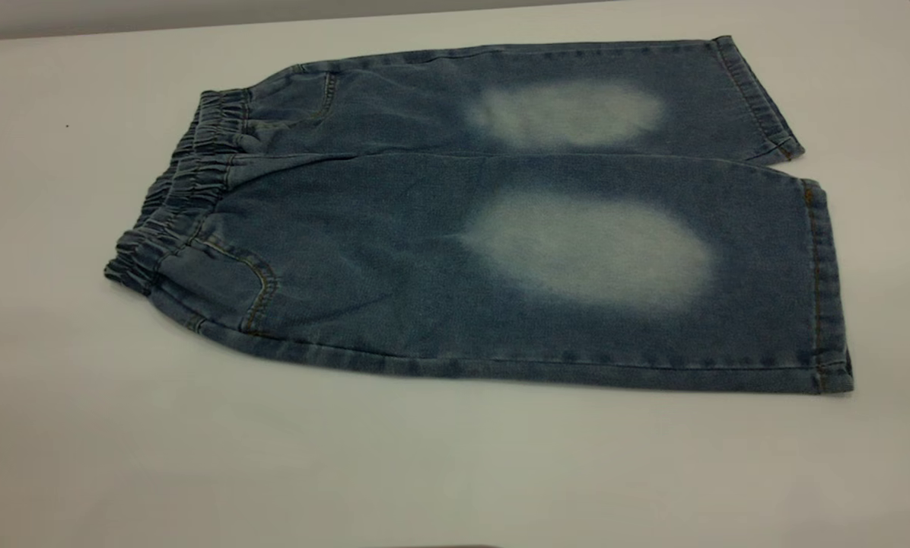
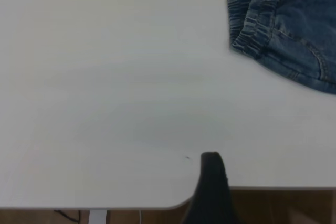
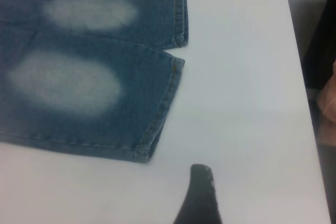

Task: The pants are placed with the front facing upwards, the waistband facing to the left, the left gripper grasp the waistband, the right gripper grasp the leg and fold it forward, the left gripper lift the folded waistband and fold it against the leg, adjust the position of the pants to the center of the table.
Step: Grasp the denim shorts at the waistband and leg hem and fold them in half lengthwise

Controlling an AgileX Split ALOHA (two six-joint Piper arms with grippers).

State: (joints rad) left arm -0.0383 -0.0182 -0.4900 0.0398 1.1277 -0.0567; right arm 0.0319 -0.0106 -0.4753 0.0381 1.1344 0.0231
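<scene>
The blue denim pants [image 1: 394,251] lie flat on the white table [image 1: 348,472], front up, with a pale faded oval on each leg. The ruffled waistband [image 1: 173,205] points left and the leg hems [image 1: 824,289] point right. Neither gripper shows in the exterior view. In the left wrist view, one black finger [image 2: 211,171] of the left gripper [image 2: 268,182] hovers over bare table near its edge, well away from the waistband [image 2: 252,19]. In the right wrist view, one finger [image 3: 201,187] of the right gripper [image 3: 257,192] hangs over bare table, short of the leg hem [image 3: 163,108]. Both grippers hold nothing.
The table edge [image 2: 273,188] runs close by the left gripper, with brown floor beyond it. In the right wrist view the table ends at an edge [image 3: 302,93], and dark shapes [image 3: 320,51] stand past it. Bare table surrounds the pants on all sides.
</scene>
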